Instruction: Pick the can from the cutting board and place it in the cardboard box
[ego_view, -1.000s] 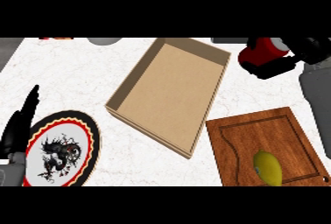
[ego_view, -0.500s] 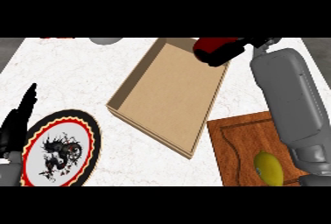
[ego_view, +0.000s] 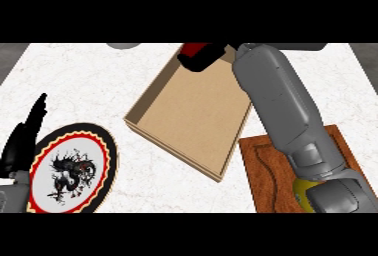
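Head view: the right hand (ego_view: 212, 54) sits at the top centre of the frame, its black fingers curled around the single red can (ego_view: 194, 50). Only part of the can shows between the fingers and the frame's top band. It hangs over the far, upper end of the cardboard box (ego_view: 193, 120), and its long axis appears to run slantwise from upper left to lower right, though the hand covers too much to be sure. The grey right forearm (ego_view: 284, 110) stretches from the lower right corner up to that hand, crossing the box's right wall.

One cardboard box lies in the middle of the frame, open at the top, its long side tilted from upper right to lower left. One wooden cutting board (ego_view: 269, 170) lies at the lower right, just beside the box's lower corner and partly under the forearm. A single yellow-green piece of fruit (ego_view: 301, 190) peeks out on the board beside the elbow.

One round plate (ego_view: 70, 170) with a red and yellow rim and a dark figure in its middle lies at the lower left. The left hand (ego_view: 26, 131) rests at the left edge, fingers straight and pointing up, overlapping the plate's left rim. All of it sits on one white marbled counter (ego_view: 96, 80).
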